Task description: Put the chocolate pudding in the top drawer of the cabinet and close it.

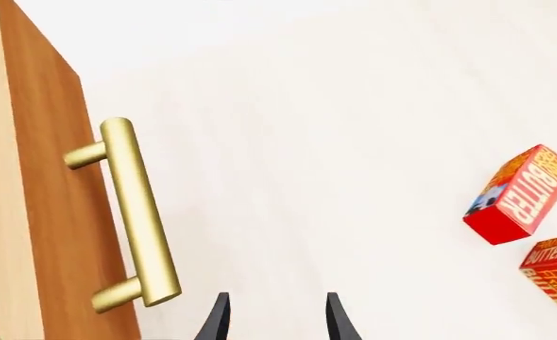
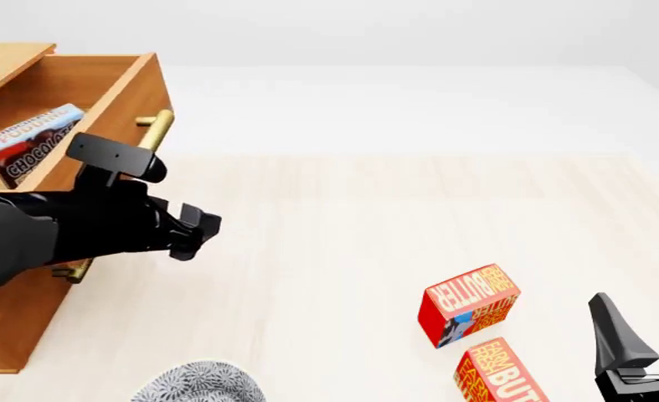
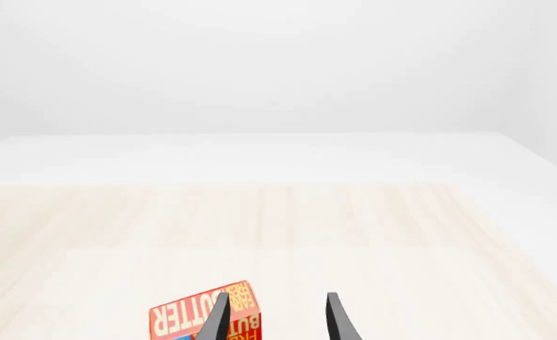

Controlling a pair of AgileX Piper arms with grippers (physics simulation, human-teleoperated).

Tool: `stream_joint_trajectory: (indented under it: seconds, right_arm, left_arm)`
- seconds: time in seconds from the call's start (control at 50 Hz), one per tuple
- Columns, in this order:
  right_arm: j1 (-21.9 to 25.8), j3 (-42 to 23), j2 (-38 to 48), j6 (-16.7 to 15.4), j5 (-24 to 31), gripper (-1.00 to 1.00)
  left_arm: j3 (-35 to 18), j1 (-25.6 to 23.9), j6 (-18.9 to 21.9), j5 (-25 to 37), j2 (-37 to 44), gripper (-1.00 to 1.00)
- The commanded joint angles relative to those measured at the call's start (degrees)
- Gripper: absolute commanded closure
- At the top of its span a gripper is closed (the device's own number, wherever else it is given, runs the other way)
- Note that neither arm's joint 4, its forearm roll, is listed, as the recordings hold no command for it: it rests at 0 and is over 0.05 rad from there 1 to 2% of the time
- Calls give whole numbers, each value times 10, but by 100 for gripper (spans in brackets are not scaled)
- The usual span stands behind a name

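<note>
Two arms share the table (image 2: 341, 218), and the chocolate pudding (image 2: 30, 142) already lies inside the top drawer (image 2: 117, 100), which stands pulled out from the cabinet (image 2: 11, 327) at the table's left edge; the box rests tilted against the drawer's inner wall, light blue face up, with its lettering showing. The left gripper (image 2: 195, 228) hangs just outside the drawer front, below and in front of the pudding, apart from it with the wooden front panel between them. In the left wrist view its fingertips (image 1: 219, 312) stand spread with bare table between them and nothing held, and the brass handle (image 1: 139, 212) lies close beside them without touching either one. In the front view the handle's upper end (image 2: 159, 124) shows above the arm and its lower end below it, while the middle is hidden behind the black links. The right gripper (image 2: 642, 322) sits near the table's near right corner, well apart from the drawer and the pudding, its fingers parted and empty. Two red butter boxes lie near it: the farther butter box (image 2: 469, 303) sits tilted on the table, and the nearer butter box (image 2: 502, 373) lies just beside it toward the near edge. A grey speckled object (image 2: 201, 383) shows at the near edge, left of centre, cut off by the frame.
</note>
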Motion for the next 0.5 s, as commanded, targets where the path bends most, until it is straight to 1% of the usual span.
stream_joint_trajectory:
  seconds: [0.02,0.1,0.28,0.3,0.32,0.5]
  right_arm:
    - [-1,2,-3,-2,-3,-100]
    - [-1,2,-3,-2,-3,-100]
    - [-1,2,-3,-2,-3,-100]
    - [-1,2,-4,-2,-3,-100]
    - [-1,2,-3,-2,-3,-100]
    - [-2,2,-3,-2,-3,-100]
  left_arm:
    - [5,29,-4,-12,2,-100]
    - [11,38,0,-19,1,-100]
    - [13,47,-13,-20,-4,-100]
    - [21,52,-10,-27,-4,-100]
    - [22,50,-15,-29,-3,-100]
    - [28,66,-14,-33,-5,-100]
